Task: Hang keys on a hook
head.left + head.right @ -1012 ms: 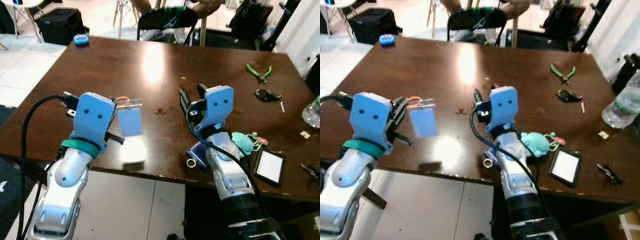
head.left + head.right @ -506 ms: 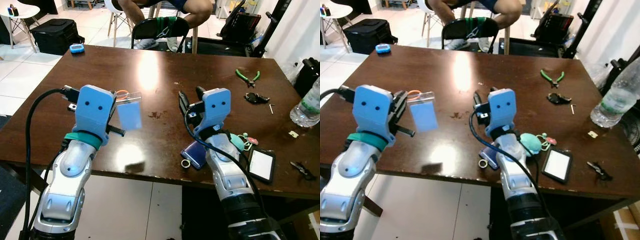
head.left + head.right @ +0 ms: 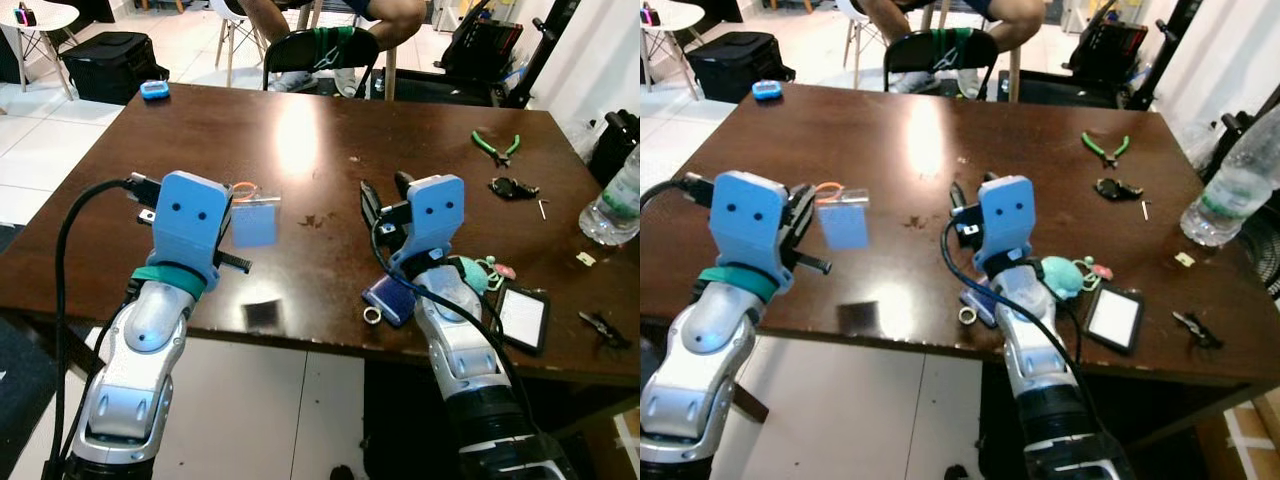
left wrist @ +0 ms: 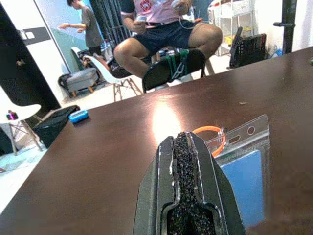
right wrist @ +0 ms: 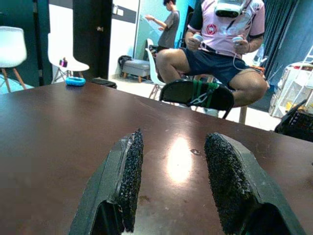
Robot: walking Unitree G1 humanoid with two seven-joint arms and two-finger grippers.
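Hanging above the brown table (image 3: 300, 130), a clear tag (image 3: 255, 221) with a blue card and orange ring was pinched tight by the left gripper (image 3: 228, 232). In its wrist view, the fingers (image 4: 188, 183) were closed beside the tag. The right gripper (image 5: 171, 181) was spread open over the table, holding nothing.

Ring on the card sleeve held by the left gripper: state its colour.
Orange. The ring on the clear card sleeve shows best in the left wrist view.
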